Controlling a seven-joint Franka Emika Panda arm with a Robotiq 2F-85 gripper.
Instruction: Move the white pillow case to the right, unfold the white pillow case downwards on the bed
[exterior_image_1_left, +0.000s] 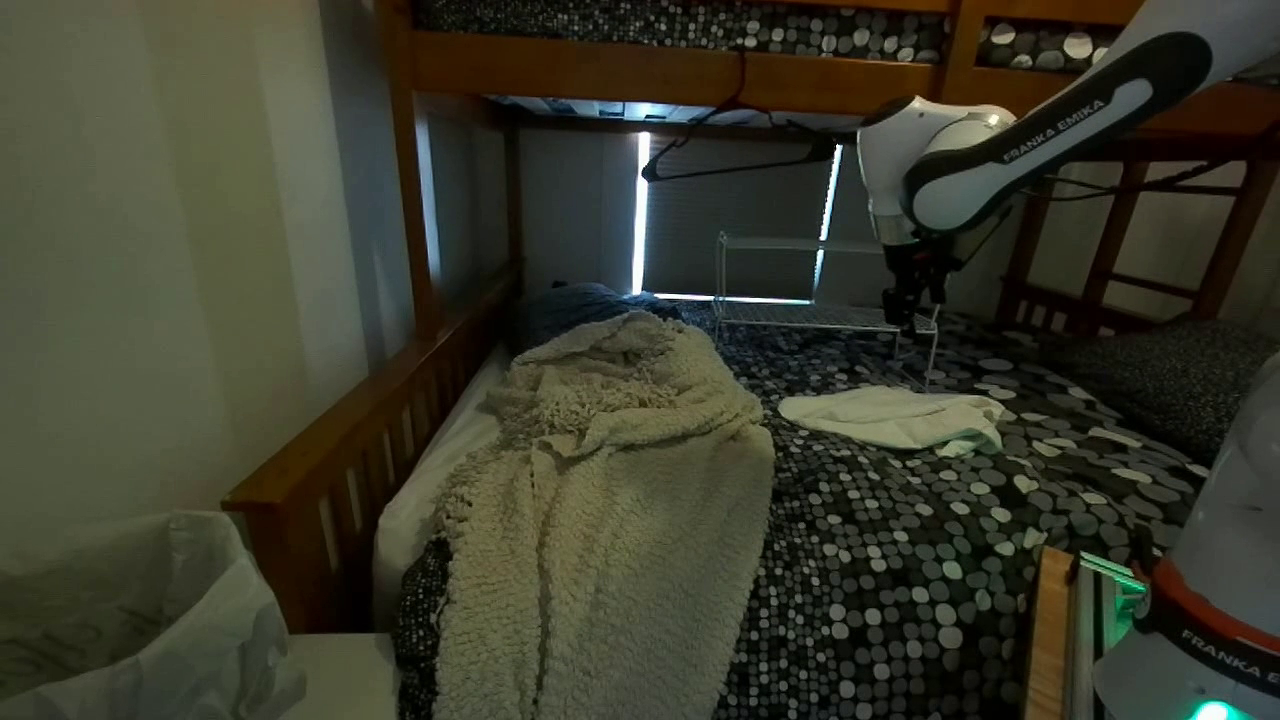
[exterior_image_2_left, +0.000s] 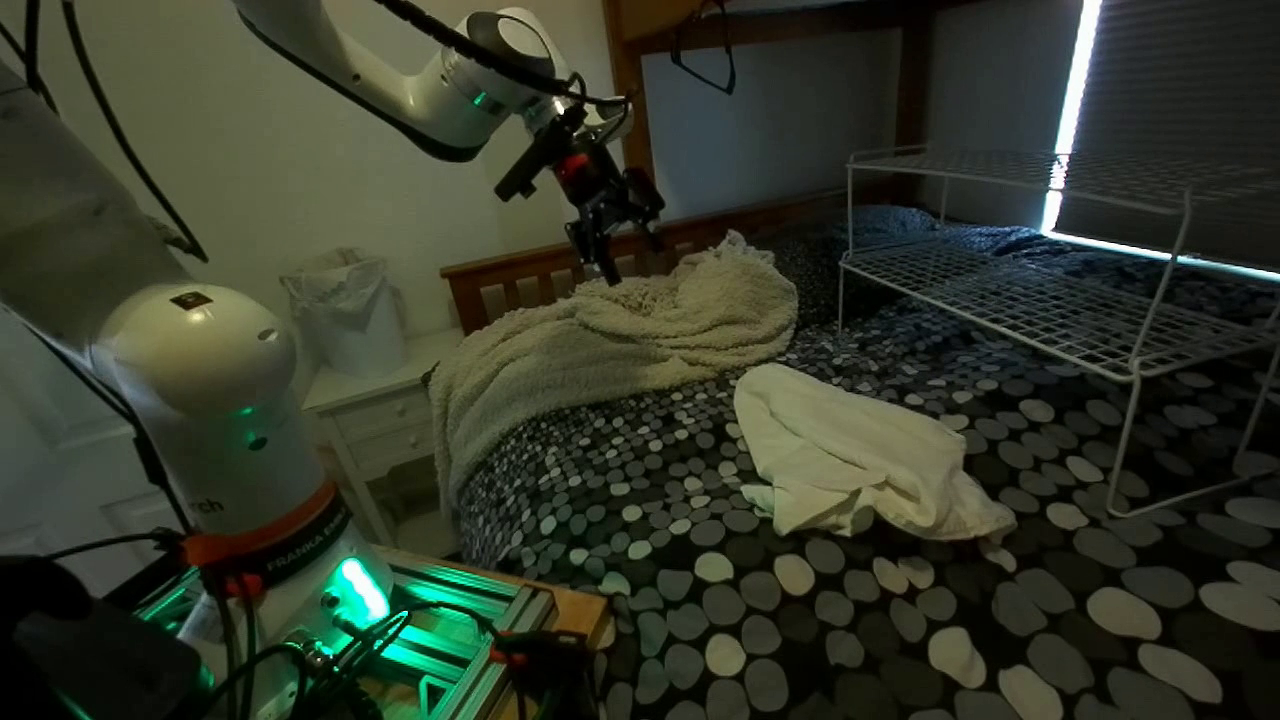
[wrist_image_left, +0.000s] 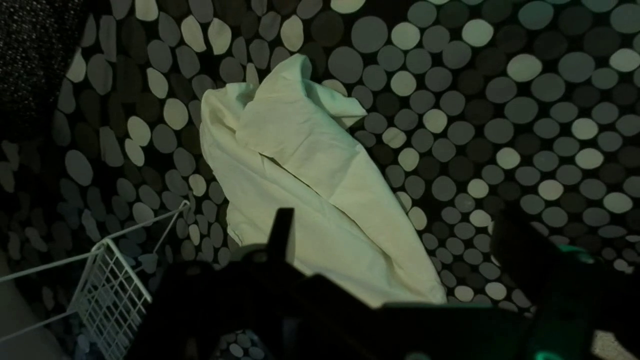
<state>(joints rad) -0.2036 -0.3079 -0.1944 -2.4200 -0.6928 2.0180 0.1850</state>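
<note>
The white pillow case (exterior_image_1_left: 895, 418) lies crumpled and partly folded on the dotted cover of the bed (exterior_image_1_left: 880, 570). It also shows in an exterior view (exterior_image_2_left: 850, 455), beside the knitted blanket. In the wrist view the pillow case (wrist_image_left: 320, 185) fills the middle, with a long fold along it; its lower end is hidden behind the gripper. My gripper (exterior_image_1_left: 918, 310) is up in the air above the bed, apart from the cloth. In the wrist view its fingers (wrist_image_left: 392, 220) are spread wide with nothing between them. The gripper also shows open in an exterior view (exterior_image_2_left: 630, 260).
A cream knitted blanket (exterior_image_1_left: 640, 490) lies bunched along the bed's side. A white wire rack (exterior_image_2_left: 1000, 290) stands on the bed close to the pillow case. A black hanger (exterior_image_1_left: 740, 175) hangs from the upper bunk rail (exterior_image_1_left: 680, 75). A dark pillow (exterior_image_1_left: 1160, 375) lies at the bed's edge.
</note>
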